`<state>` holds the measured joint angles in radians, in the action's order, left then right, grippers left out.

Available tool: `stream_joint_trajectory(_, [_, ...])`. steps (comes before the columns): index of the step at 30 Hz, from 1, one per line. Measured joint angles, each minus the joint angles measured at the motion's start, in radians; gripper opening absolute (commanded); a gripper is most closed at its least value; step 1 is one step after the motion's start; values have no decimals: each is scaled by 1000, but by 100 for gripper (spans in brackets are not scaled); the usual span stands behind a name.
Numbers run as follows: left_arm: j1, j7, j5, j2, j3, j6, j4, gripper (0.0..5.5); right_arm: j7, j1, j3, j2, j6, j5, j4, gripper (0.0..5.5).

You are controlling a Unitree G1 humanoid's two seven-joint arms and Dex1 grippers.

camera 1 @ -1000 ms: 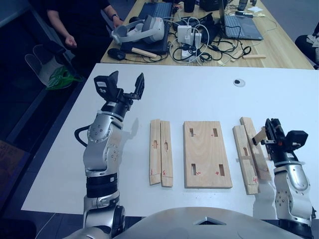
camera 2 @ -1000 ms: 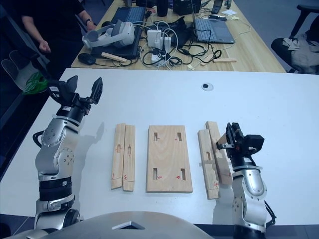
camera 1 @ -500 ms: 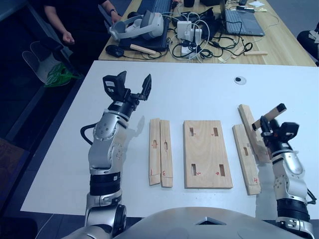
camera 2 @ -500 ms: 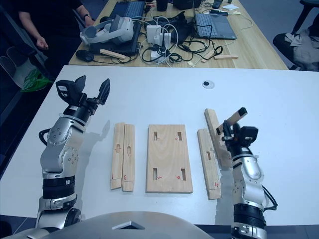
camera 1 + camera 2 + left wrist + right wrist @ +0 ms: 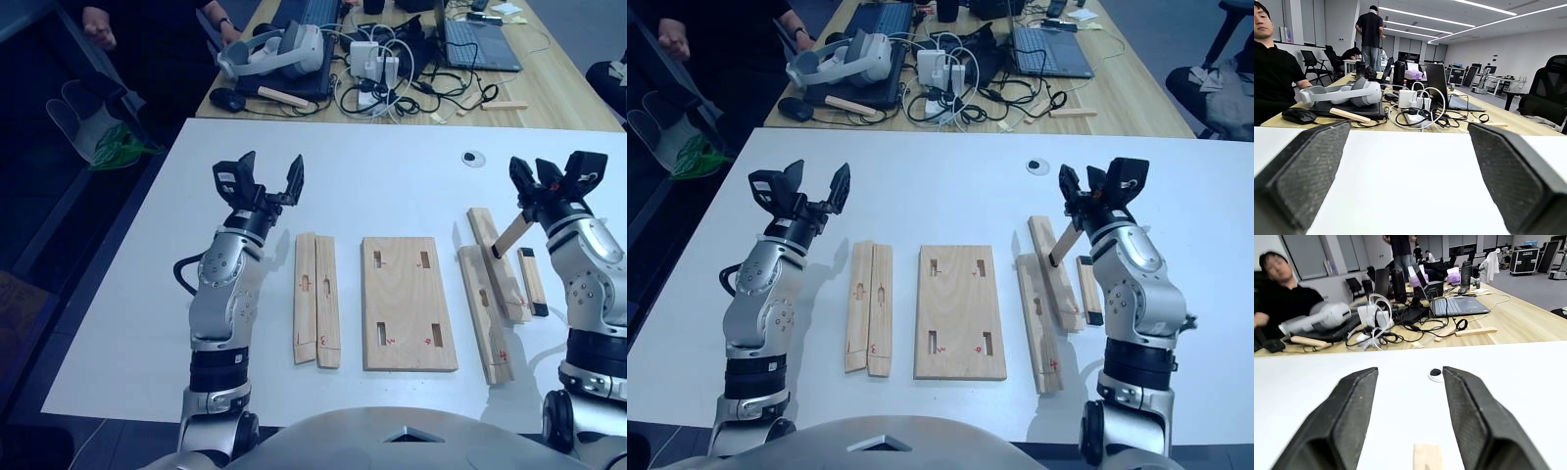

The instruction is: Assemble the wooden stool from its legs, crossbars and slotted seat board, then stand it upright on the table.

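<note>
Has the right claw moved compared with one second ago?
Yes. The right claw has gone farther from the robot, from beside the right pile of wooden pieces toward the round plug.

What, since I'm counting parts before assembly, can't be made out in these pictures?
- Seat board: its red marks are too small to read in the eye views.
- Right pile of wooden pieces: the tilted stick overlaps one piece, hiding part of it.
- Tilted stick: cut off by the right wrist view's edge; whether it leans on the pile or touches the right end effector is unclear.
</note>
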<state>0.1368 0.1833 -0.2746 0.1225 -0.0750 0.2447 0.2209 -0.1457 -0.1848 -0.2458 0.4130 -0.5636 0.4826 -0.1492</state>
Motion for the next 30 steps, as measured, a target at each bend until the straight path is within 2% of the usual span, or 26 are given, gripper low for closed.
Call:
stream_joint_trajectory(5, [-3, -1, 1, -4, -1, -3, 0, 441, 8, 10, -13, -19, 11, -6, -1, 244])
stream_joint_trajectory(9, [-12, -2, 1, -7, 0, -5, 0, 441, 29, -4, -28, -60, 125, -55, 31, 244])
stream_joint_trajectory(15, [-11, -2, 8, -15, 2, -27, -8, 441, -42, -33, 76, -91, 235, -116, -96, 244])
stream_joint_trajectory(17, [-11, -3, 9, -19, 2, -38, -13, 441, -75, -53, 111, -87, 200, -105, -137, 244])
stream_joint_trajectory(20, [-11, -7, 11, -35, 9, -53, -25, 441, -134, -53, 182, -62, 12, -44, -196, 244])
stream_joint_trajectory(22, [-11, -9, 13, -44, 14, -66, -30, 441, -147, -32, 191, -35, -110, -18, -205, 244])
stream_joint_trajectory(26, [-11, -13, 18, -49, 16, -76, -39, 441, -51, -3, 123, -32, -246, -38, -136, 244])
stream_joint_trajectory(30, [-11, -16, 18, -51, 16, -80, -47, 441, 71, 4, 42, -32, -251, -128, -6, 244])
